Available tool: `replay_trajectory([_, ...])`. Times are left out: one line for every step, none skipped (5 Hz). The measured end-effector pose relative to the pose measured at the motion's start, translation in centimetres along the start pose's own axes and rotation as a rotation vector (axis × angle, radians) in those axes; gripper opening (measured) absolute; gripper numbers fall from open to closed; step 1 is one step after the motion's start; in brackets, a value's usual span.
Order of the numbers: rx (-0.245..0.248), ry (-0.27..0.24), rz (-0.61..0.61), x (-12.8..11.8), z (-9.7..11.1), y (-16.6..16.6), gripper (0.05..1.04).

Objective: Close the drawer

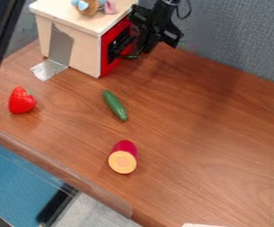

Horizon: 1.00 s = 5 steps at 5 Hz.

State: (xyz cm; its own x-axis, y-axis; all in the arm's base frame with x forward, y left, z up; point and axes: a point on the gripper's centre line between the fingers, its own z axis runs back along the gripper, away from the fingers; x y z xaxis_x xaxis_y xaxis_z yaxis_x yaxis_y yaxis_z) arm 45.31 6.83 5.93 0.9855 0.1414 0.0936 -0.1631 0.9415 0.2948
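Observation:
Against the red front of the small wooden cabinet, near the top of the camera view, is the black gripper [127,45], low down and touching or very close to it. The red drawer front [107,56] is partly covered by the gripper and arm. Its visible near edge looks about flush with the cabinet's pale side [84,49]; behind the gripper, I cannot tell whether the drawer stands out at all.
A plush toy [88,6] sits on the cabinet top, and silver tape [48,69] holds its side to the table [180,119]. On the table lie a strawberry [21,101], a green cucumber [115,105] and a cut red-skinned vegetable [123,157]. A grey partition [240,40] stands behind.

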Motion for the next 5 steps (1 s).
replay_trajectory([-0.046, -0.013, -0.006, -0.1, 0.7, 0.0, 0.361])
replay_trajectory([-0.101, -0.036, -0.03, 0.1, 1.7, -1.1, 0.662])
replay_trajectory([-0.168, -0.043, -0.05, 0.2, 2.5, -2.6, 0.944])
replay_trajectory([-0.236, -0.106, -0.051, 0.8, 5.8, -2.7, 1.009])
replay_trajectory([-0.282, -0.155, -0.053, 0.8, 8.4, -2.6, 1.003])
